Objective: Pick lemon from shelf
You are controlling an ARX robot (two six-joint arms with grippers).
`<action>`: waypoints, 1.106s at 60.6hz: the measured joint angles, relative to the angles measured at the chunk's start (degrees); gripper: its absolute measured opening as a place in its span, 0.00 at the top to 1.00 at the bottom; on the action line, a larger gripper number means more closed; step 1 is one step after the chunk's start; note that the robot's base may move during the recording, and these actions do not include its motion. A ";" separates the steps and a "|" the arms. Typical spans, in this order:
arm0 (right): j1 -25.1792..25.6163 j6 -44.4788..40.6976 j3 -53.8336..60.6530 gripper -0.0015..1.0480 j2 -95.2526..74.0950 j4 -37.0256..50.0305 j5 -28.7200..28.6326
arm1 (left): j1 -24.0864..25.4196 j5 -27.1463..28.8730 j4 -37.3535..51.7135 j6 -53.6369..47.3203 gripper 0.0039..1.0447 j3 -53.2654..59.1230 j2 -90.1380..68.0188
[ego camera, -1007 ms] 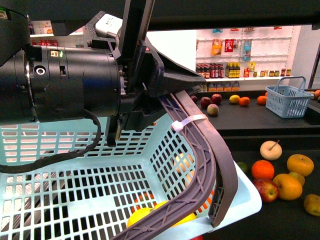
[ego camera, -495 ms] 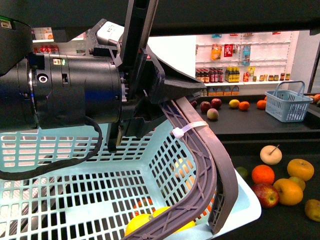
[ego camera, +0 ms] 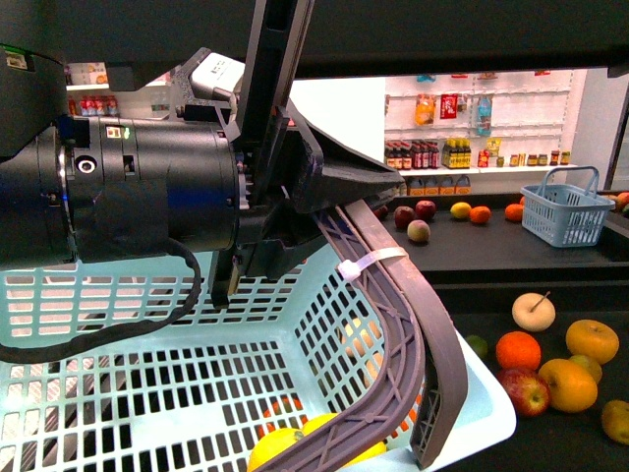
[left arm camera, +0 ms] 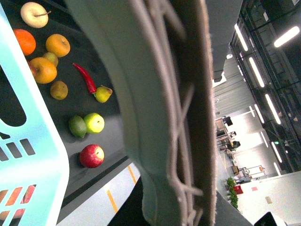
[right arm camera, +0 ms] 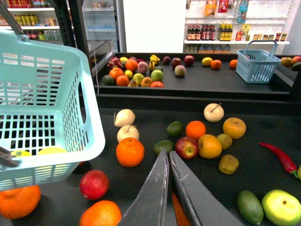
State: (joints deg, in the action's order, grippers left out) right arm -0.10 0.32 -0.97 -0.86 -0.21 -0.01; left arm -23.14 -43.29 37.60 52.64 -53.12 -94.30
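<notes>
— Front view first?
— Left arm's black gripper (ego camera: 369, 192) clamps the grey handle (ego camera: 393, 295) of the pale blue slatted plastic basket (ego camera: 147, 374); two bright yellow lemons (ego camera: 295, 444) lie inside it.
— Left wrist view?
— Handle fills it (fingers unseen); scattered fruit lies on the black metal shelf (left arm camera: 110, 117).
— Right wrist view?
— Right gripper (right arm camera: 168, 162), fingers pressed together and empty, hangs above that shelf near an orange (right arm camera: 130, 151); the lemons show through the basket's slats.
</notes>
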 joint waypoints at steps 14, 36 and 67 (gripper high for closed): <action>0.00 -0.02 0.09 0.93 0.48 0.11 -0.02 | -0.02 -0.02 0.00 0.02 0.92 0.00 0.00; 0.00 -0.11 0.09 0.38 0.48 0.11 -0.02 | -0.02 0.00 0.00 0.02 0.92 0.00 0.00; 0.00 -0.11 0.09 0.02 0.50 0.11 -0.02 | 0.63 11.30 3.34 5.38 0.92 -0.13 -0.81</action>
State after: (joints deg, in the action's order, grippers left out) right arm -0.10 0.21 -0.89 -0.36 -0.10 -0.03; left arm -22.50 -31.99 40.95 58.02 -53.25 -95.11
